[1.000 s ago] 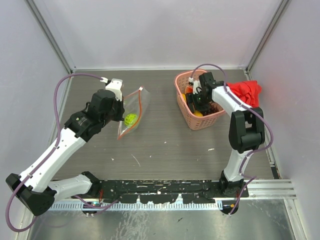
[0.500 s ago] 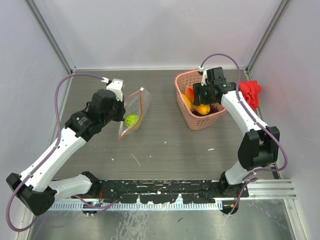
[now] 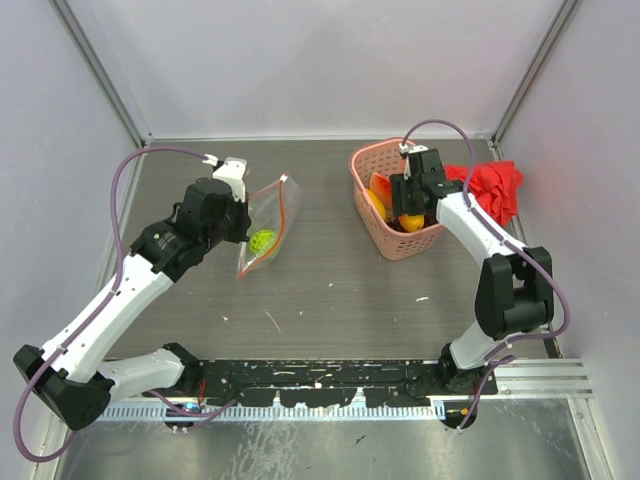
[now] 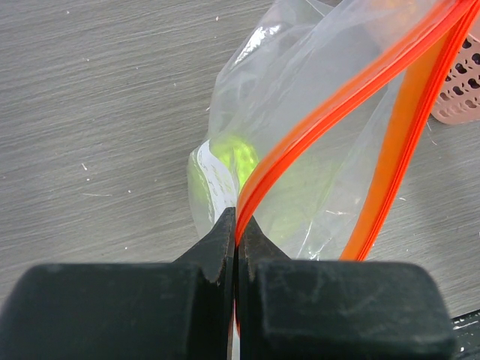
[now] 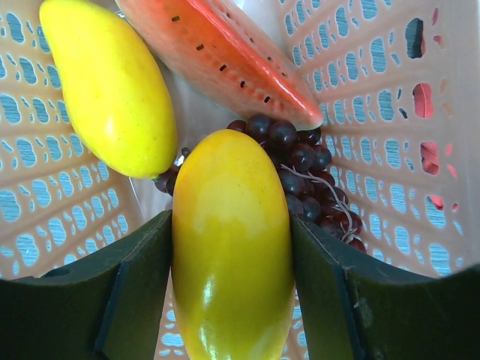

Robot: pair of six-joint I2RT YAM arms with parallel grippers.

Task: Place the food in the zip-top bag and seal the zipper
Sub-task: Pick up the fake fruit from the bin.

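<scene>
1 fruit, the lime-green ball [image 4: 232, 161], sits in the zip-top bag [image 4: 300, 150] just beyond the left gripper [image 4: 236, 225], whose jaws are pressed together on the zipper [image 4: 352, 82]. The right gripper [image 5: 231, 232] pinches the orange piece [image 5: 229, 300] inside the pink basket [image 5: 375, 112]. The next move would be to carry it into the bag's mouth.

The basket [image 5: 375, 97] is pink lattice. In it: a lemon-yellow piece [image 5: 105, 82] upper left, a yellow-orange piece [image 5: 232, 247], dark purple grapes [image 5: 307, 169], a red slice [image 5: 225, 52] flecked dark. The clear bag [image 4: 300, 67] has an orange-red zipper [image 4: 337, 109] and shows a lime-green ball [image 4: 236, 154].
</scene>
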